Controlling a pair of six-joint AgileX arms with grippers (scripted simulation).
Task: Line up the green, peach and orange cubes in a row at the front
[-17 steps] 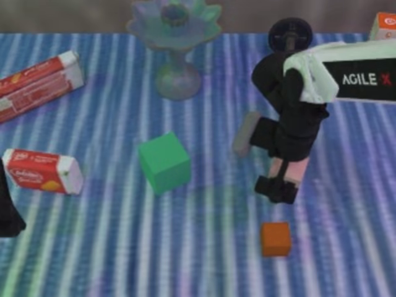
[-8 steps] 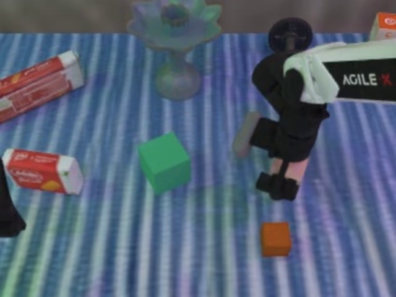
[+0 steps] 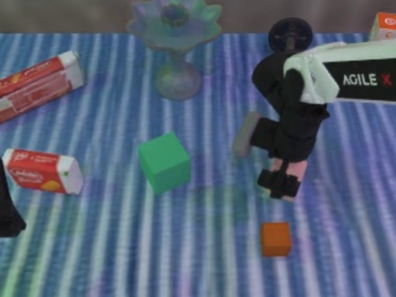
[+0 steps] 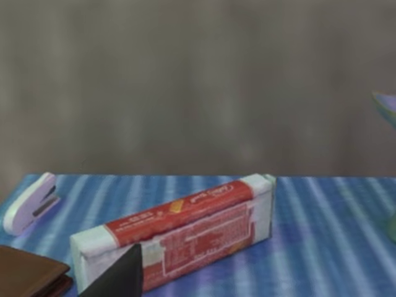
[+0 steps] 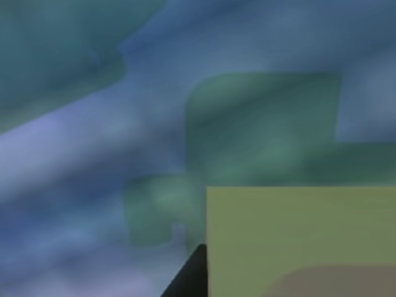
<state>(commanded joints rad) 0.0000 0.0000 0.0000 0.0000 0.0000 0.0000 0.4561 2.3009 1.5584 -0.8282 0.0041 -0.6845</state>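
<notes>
Since 1 second ago, the right gripper (image 3: 281, 184) has drawn its front finger slightly back over the striped blue table (image 3: 346, 247), closing on the peach cube (image 3: 296, 168); nothing else has shifted. Its fingers are clamped on that cube, which shows between them, right of centre. There are 3 plain cubes. The green cube (image 3: 164, 162), the largest, sits on the table near the middle, well apart from the gripper. The orange cube (image 3: 275, 239), the smallest, rests near the front, just in front of the gripper and not touching it.

2 red-and-white printed boxes lie at the left: a long one (image 3: 38, 83) toward the back and a shorter one (image 3: 43, 171) nearer the front. 1 pale glass pedestal dish (image 3: 176, 37) stands at the back centre. 1 white-and-orange carton (image 3: 385, 26) peeks in at the back right corner.

The left gripper (image 3: 8, 213) is parked at the left edge; whether its fingers are apart or together cannot be told. Its wrist view also shows 1 white stapler (image 4: 30, 202) and 1 brown wallet (image 4: 30, 272).
</notes>
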